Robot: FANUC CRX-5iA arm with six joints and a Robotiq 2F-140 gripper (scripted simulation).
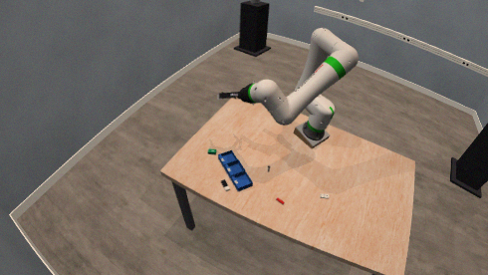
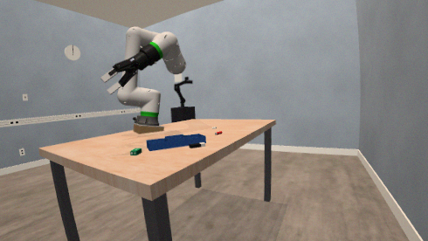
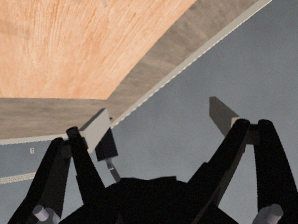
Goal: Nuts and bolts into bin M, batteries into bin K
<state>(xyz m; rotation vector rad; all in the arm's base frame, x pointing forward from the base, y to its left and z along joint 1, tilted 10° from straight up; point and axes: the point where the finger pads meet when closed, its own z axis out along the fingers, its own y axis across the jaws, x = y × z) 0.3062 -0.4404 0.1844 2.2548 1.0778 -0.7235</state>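
Observation:
My gripper (image 1: 222,95) (image 2: 111,82) (image 3: 157,111) is open and empty, high above the table's far left edge and pointing away from the table. A row of joined blue bins (image 1: 234,170) (image 2: 175,141) stands near the table's left side; their marks are too small to read. A green battery (image 1: 211,150) (image 2: 135,151) lies beyond the row's end. A black and white battery (image 1: 225,184) (image 2: 197,145) lies beside the row. A small dark bolt (image 1: 268,168) lies to the right of the bins. A red battery (image 1: 280,200) (image 2: 218,132) and a small white piece (image 1: 325,195) (image 2: 214,127) lie further right.
The wooden table (image 1: 349,224) (image 2: 109,161) (image 3: 80,30) carries the robot's base (image 1: 313,135) (image 2: 148,127) at its back edge. Black stands (image 1: 254,27) (image 1: 470,166) are on the floor around the table.

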